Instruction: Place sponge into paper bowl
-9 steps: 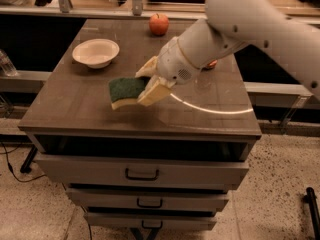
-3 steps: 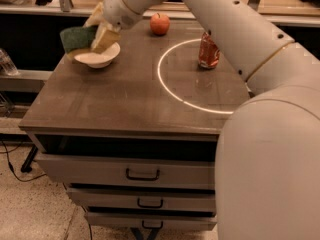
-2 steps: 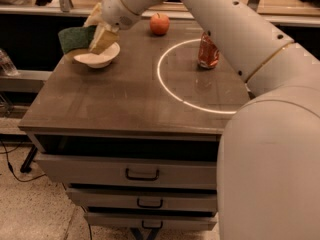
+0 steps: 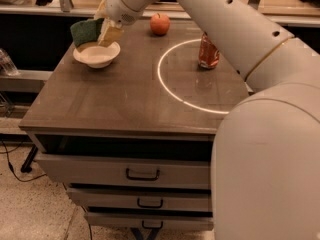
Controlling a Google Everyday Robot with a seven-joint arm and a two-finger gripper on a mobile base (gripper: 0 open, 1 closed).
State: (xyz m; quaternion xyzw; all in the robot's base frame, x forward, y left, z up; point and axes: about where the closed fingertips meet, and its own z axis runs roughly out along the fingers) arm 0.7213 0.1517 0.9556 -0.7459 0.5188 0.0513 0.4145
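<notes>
The white paper bowl [image 4: 97, 55] sits at the far left of the wooden cabinet top. My gripper [image 4: 102, 29] hangs just above the bowl's far rim, shut on the sponge [image 4: 85, 32]. The sponge is tilted, its dark green top facing left and its pale yellow base facing right. I cannot tell whether it touches the bowl. My white arm reaches in from the right and fills the right side of the view.
A red apple [image 4: 160, 24] stands at the back of the top. A red soda can [image 4: 208, 51] stands right of the middle, on a white ring of light [image 4: 165, 86]. The cabinet [image 4: 125, 109] has several drawers below.
The arm carried the sponge from the middle of the top to the far left, over the bowl. Over the last second it has moved slightly to the right.
</notes>
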